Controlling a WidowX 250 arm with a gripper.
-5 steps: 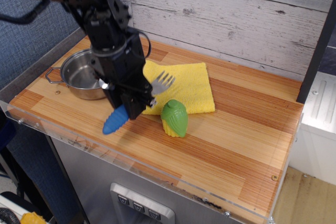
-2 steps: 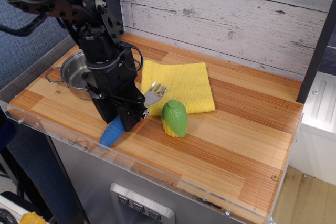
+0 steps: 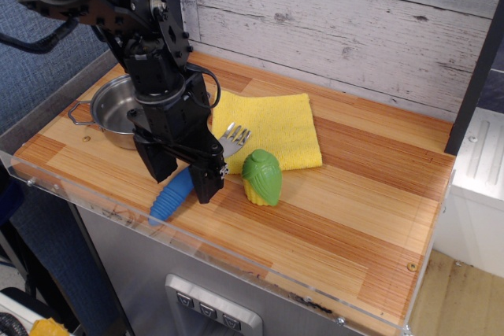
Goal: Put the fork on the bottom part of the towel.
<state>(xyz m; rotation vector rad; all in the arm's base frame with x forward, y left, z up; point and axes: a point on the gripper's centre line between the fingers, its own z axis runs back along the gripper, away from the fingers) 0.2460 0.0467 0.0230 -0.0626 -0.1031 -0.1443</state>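
Note:
The fork (image 3: 170, 197) lies on the wooden table, its blue handle toward the front left edge. Its silver head (image 3: 234, 140) rests over the front left corner of the yellow towel (image 3: 272, 125). My gripper (image 3: 183, 185) stands low over the fork's handle with its two black fingers spread apart, one on each side of the handle. It is open and no longer squeezes the fork. The upper end of the handle is hidden behind the right finger (image 3: 206, 183).
A steel pot (image 3: 116, 112) stands left of the towel, behind my arm. A green and yellow corn-shaped toy (image 3: 262, 177) stands just in front of the towel, right of the fork's head. The clear table lip (image 3: 94, 202) runs close to the handle's tip.
The gripper came down toward the front left with the fork, then opened its fingers. The fork now rests on the table with its head on the towel's corner.

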